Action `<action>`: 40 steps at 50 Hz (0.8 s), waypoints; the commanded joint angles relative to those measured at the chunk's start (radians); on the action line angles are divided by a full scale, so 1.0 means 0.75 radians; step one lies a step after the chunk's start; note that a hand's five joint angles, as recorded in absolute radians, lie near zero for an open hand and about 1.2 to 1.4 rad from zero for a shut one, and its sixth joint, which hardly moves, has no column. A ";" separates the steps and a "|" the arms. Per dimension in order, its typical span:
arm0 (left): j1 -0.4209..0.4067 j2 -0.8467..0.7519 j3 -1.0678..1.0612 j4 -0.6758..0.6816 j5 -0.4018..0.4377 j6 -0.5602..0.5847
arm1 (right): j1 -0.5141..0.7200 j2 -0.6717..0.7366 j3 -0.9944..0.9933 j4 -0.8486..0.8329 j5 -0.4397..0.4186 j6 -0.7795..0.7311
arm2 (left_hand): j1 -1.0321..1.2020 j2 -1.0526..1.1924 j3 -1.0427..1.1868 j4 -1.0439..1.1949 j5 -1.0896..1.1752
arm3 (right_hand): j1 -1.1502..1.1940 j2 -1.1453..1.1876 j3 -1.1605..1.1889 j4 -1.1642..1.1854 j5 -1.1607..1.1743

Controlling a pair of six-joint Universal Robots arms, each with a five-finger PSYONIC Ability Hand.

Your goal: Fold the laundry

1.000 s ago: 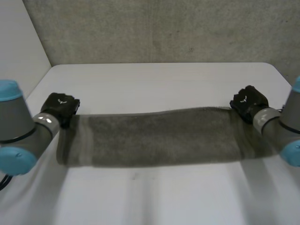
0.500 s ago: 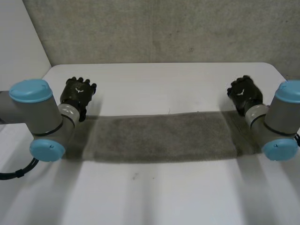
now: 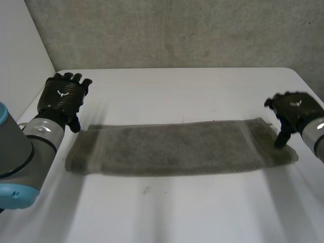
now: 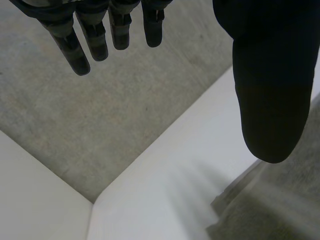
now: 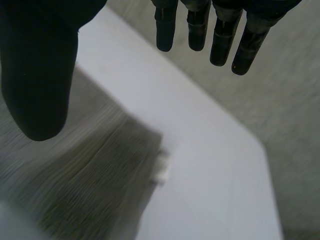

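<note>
A grey towel (image 3: pixel 177 147) lies flat on the white table (image 3: pixel 167 91) as a long folded strip running left to right. My left hand (image 3: pixel 63 96) hovers open just beyond the strip's left end, holding nothing. In the left wrist view its fingers (image 4: pixel 90 40) are straight and its thumb (image 4: pixel 270 85) hangs above the towel's corner (image 4: pixel 270 205). My right hand (image 3: pixel 293 114) is open above the strip's right end. In the right wrist view the thumb (image 5: pixel 40 65) and straight fingers (image 5: pixel 220 35) stand apart over the towel's corner (image 5: pixel 100 180), which carries a small white tag (image 5: pixel 163 170).
A grey wall (image 3: pixel 167 30) rises behind the table's far edge. A white side panel (image 3: pixel 20 55) borders the table at the left. Bare tabletop (image 3: pixel 167 212) stretches in front of the towel.
Both hands have let go of the towel's ends and opened. The towel has dropped flat on the table. The left hand rose and moved left, the right hand moved right.
</note>
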 commanded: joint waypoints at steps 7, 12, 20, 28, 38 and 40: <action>0.038 0.008 -0.082 0.112 0.006 -0.183 | -0.161 0.149 0.192 -0.222 -0.168 -0.064 | -0.007 0.011 0.005 0.008 -0.043 | 0.497 0.474 0.496 0.468 0.475; 0.042 0.004 -0.089 0.116 0.010 -0.181 | -0.200 0.196 0.208 -0.271 -0.193 -0.195 | -0.007 0.011 0.005 0.008 -0.043 | 0.603 0.580 0.602 0.574 0.580; 0.042 0.004 -0.089 0.120 0.012 -0.181 | -0.206 0.221 0.208 -0.279 -0.187 -0.240 | -0.007 0.011 0.005 0.008 -0.043 | 0.611 0.588 0.610 0.582 0.588; 0.040 -0.008 -0.097 0.128 0.014 -0.179 | -0.208 0.262 0.192 -0.285 -0.176 -0.265 | -0.007 0.011 0.005 0.008 -0.043 | 1.572 1.549 1.571 1.543 1.549; 0.040 -0.004 -0.101 0.140 0.012 -0.179 | -0.318 0.239 0.116 -0.383 0.120 -0.395 | -0.007 0.011 0.005 0.008 -0.043 | 1.576 1.553 1.575 1.547 1.554; 0.040 0.000 -0.101 0.140 0.012 -0.179 | -0.341 0.235 0.106 -0.420 0.165 -0.427 | -0.007 0.011 0.005 0.008 -0.043 | 1.576 1.553 1.575 1.547 1.554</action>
